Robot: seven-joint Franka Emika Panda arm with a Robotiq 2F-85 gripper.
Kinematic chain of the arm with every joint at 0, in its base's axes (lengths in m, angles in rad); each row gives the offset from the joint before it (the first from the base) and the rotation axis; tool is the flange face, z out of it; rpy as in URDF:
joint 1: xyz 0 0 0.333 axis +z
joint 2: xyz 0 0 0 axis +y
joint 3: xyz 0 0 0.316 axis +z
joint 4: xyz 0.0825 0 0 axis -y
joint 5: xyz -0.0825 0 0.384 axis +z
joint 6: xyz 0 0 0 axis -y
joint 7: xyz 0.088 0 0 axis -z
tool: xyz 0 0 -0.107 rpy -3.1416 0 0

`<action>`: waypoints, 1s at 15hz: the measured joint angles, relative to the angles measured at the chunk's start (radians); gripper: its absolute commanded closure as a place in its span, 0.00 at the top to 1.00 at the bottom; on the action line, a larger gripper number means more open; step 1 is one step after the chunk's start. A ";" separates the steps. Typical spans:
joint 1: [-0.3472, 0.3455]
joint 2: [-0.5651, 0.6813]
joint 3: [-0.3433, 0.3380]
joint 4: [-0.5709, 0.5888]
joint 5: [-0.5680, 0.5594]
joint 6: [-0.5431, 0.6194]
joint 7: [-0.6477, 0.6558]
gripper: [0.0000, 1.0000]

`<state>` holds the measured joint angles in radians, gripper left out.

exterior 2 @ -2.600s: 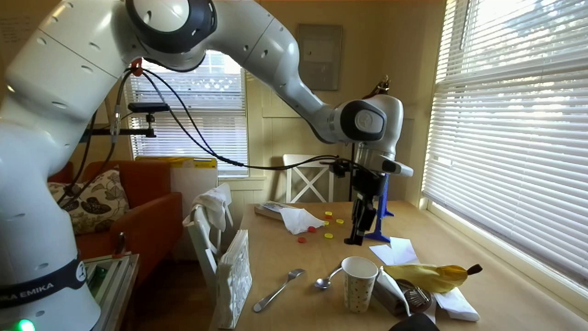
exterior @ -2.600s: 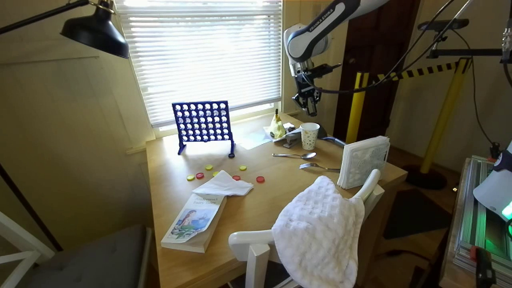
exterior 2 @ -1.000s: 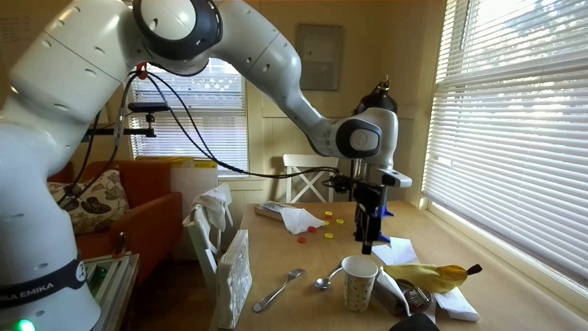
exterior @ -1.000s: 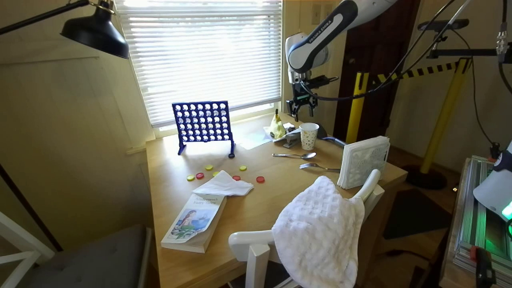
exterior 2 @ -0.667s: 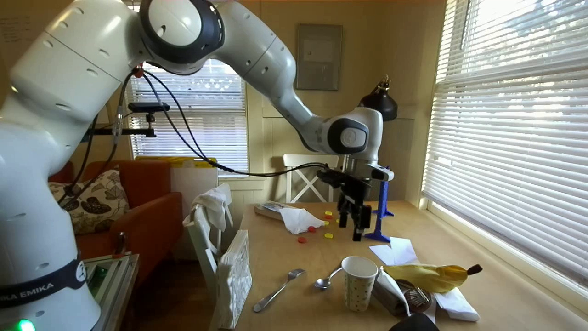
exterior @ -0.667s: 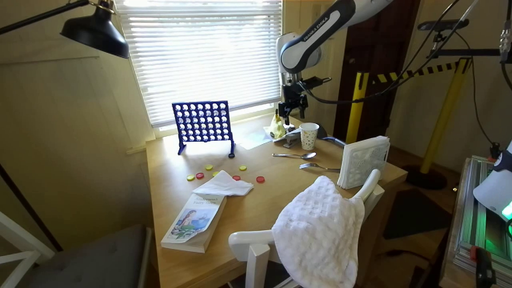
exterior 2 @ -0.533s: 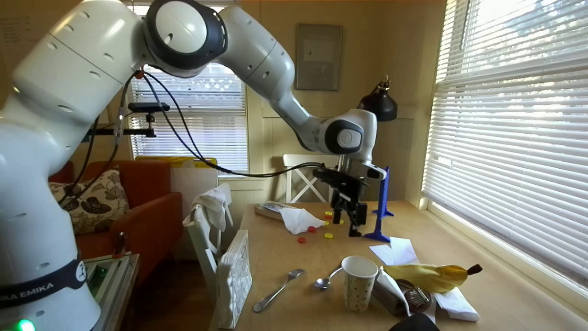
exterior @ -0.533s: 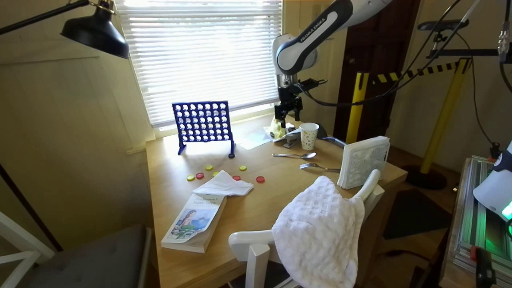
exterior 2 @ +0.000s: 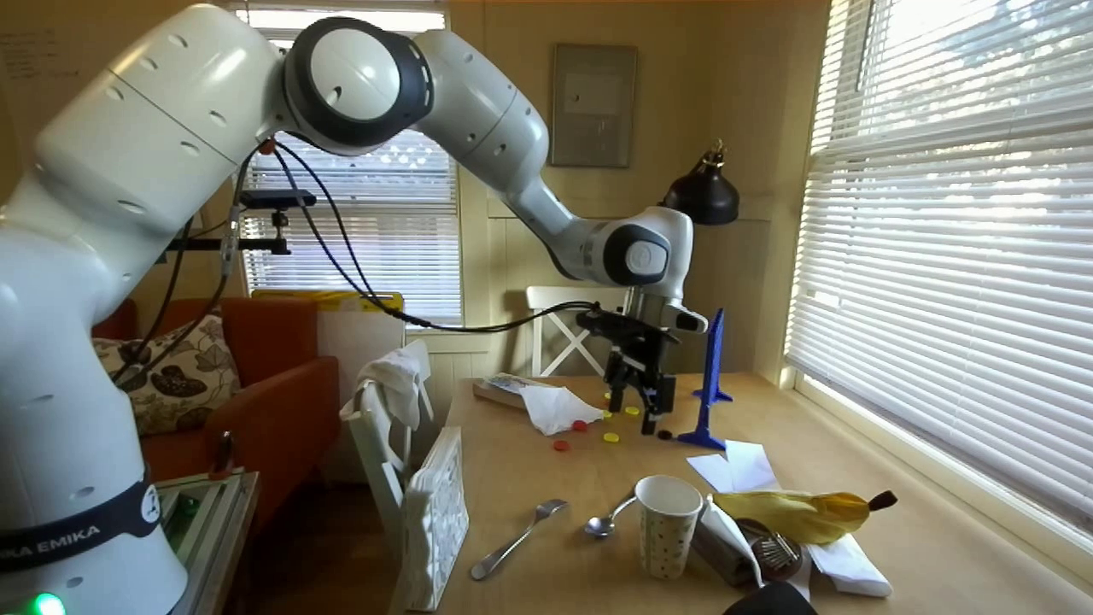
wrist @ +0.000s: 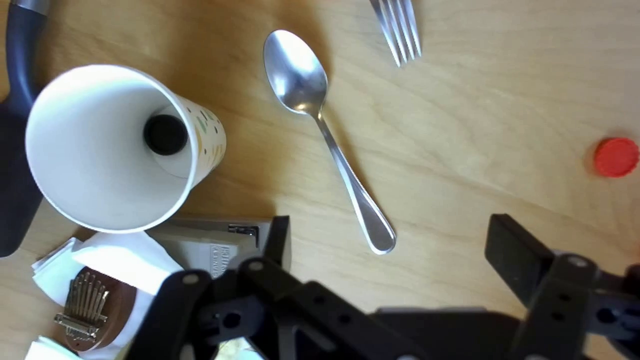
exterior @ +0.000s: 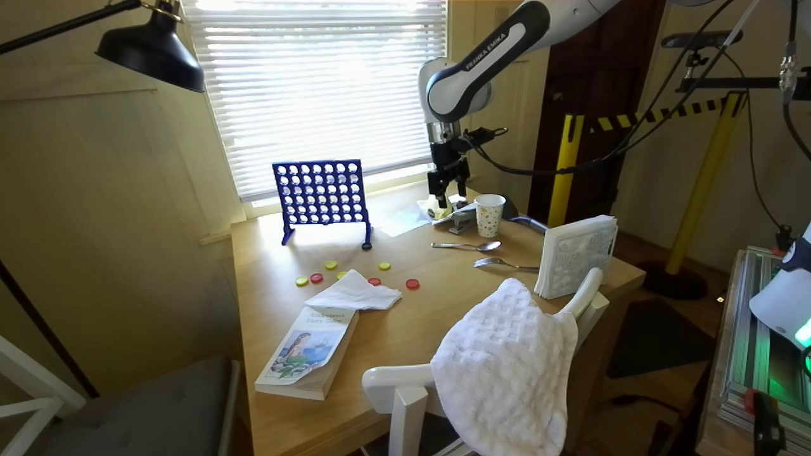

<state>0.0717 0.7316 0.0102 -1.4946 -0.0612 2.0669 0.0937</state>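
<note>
In the last few moments you have drawn the gripper (exterior: pixel 452 197) sideways, farther from the paper cup (wrist: pixel 102 147) and a little lower, and its fingers look to have parted wider. They now stand well apart with nothing between them, released rather than clenched. In the wrist view the spoon (wrist: pixel 352 180) lies on the table (wrist: pixel 465 140) below, its handle end showing in the gap between your fingertips and its bowl beyond them. The stapler (wrist: pixel 202 247) is partly hidden by the finger nearer the cup; the cup stands upright outside that finger, a round black thing (wrist: pixel 165 135) at its bottom. Beyond the opposite finger lies a red disc (wrist: pixel 616 157), and a fork (wrist: pixel 397 27) lies farther ahead of the tips. For the work, I take this to mean your gripper is free, with spoon and cup both untouched and sitting where they were before.
</note>
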 measured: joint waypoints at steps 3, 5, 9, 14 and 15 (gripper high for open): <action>0.003 0.020 0.000 0.043 -0.016 -0.071 -0.048 1.00; 0.015 0.076 0.003 0.137 -0.049 -0.149 -0.115 1.00; 0.057 0.210 0.009 0.316 -0.108 -0.251 -0.247 1.00; 0.111 0.376 0.018 0.523 -0.169 -0.340 -0.436 1.00; 0.123 0.405 0.017 0.564 -0.185 -0.365 -0.472 1.00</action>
<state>0.1951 1.1363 0.0277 -0.9310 -0.2459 1.7016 -0.3784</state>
